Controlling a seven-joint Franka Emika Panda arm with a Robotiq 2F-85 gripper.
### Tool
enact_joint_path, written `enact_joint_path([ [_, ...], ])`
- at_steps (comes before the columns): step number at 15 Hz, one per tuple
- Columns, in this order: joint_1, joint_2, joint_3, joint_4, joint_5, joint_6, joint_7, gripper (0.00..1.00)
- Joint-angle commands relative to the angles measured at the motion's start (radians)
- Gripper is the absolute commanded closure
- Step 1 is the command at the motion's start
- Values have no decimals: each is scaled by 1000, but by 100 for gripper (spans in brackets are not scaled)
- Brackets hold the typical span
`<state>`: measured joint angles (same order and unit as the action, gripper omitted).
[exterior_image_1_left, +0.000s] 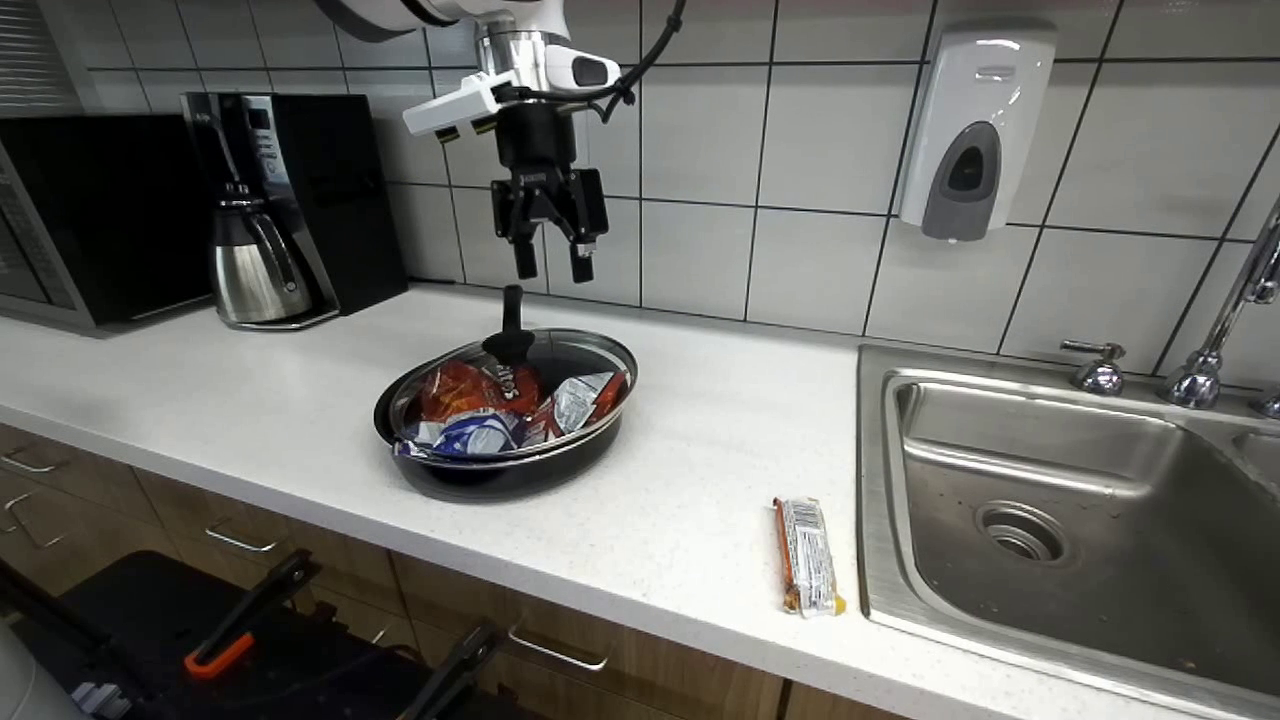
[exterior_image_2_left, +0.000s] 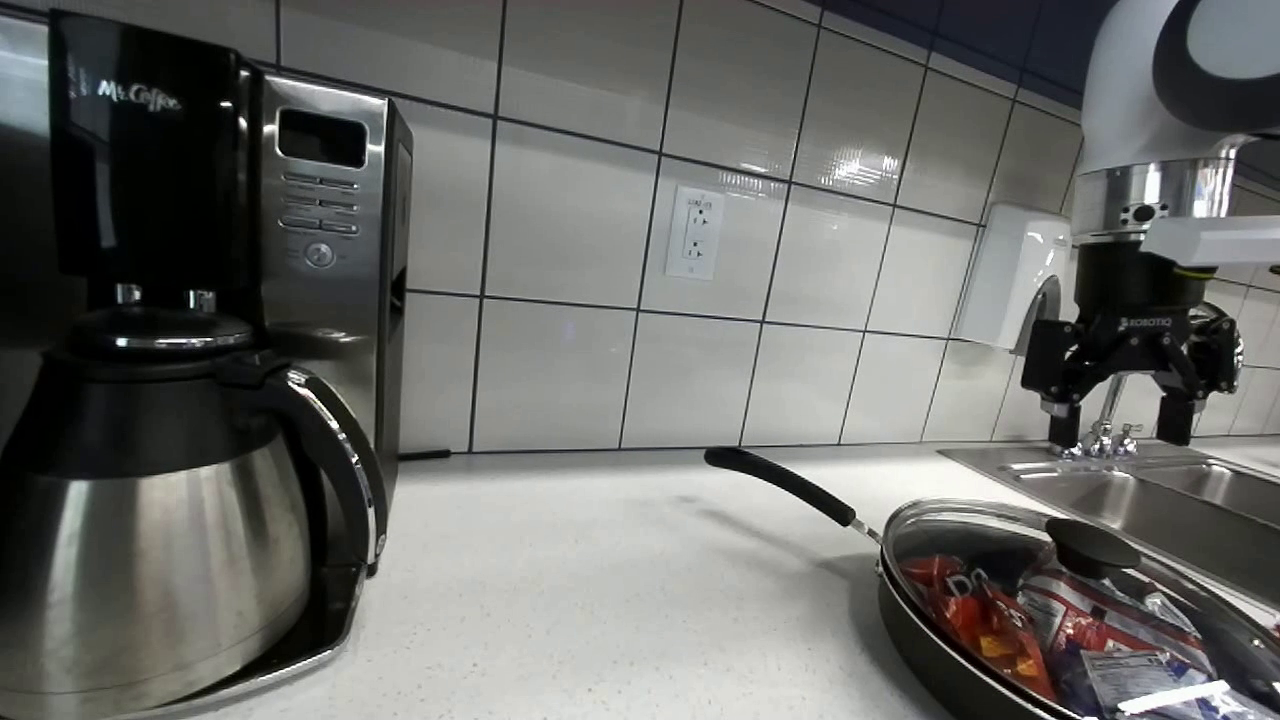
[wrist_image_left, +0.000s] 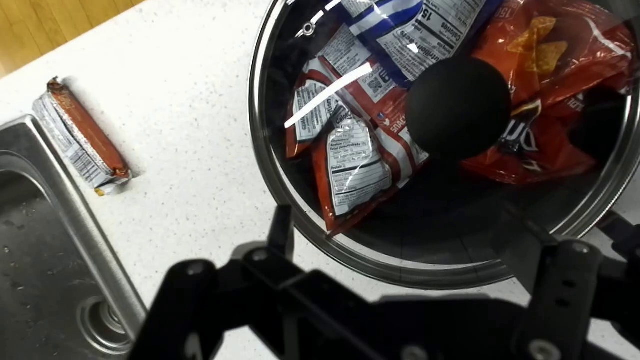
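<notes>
On the left in both exterior views there's a "Mr. Coffee" coffee maker (exterior_image_2_left: 150, 190), black plastic and steel, then a wide stretch of speckled white surface (exterior_image_2_left: 600, 580). Next, left of center in an exterior view, is the round black pan (exterior_image_1_left: 515, 482), short of the front edge, glass lid (wrist_image_left: 457, 107) over crinkly snack bags (wrist_image_left: 425, 37) ("Nutrition Facts", part of "Doritos"). Fingers (exterior_image_1_left: 582, 266) are up above it, spread wide, gripping nothing. Lower right, a shiny-wrapped snack bar (exterior_image_1_left: 806, 555) sits just beside the steel sink (exterior_image_1_left: 880, 480).
</notes>
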<state>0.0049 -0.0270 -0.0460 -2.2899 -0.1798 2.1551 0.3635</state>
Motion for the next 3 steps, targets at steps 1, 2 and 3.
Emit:
enact_joint_path([
  [1,-12,0,12,2,1,-2,-1,0],
  [2,-12,0,12,2,1,-2,-1,0],
  [3,-12,0,12,2,1,-2,-1,0],
])
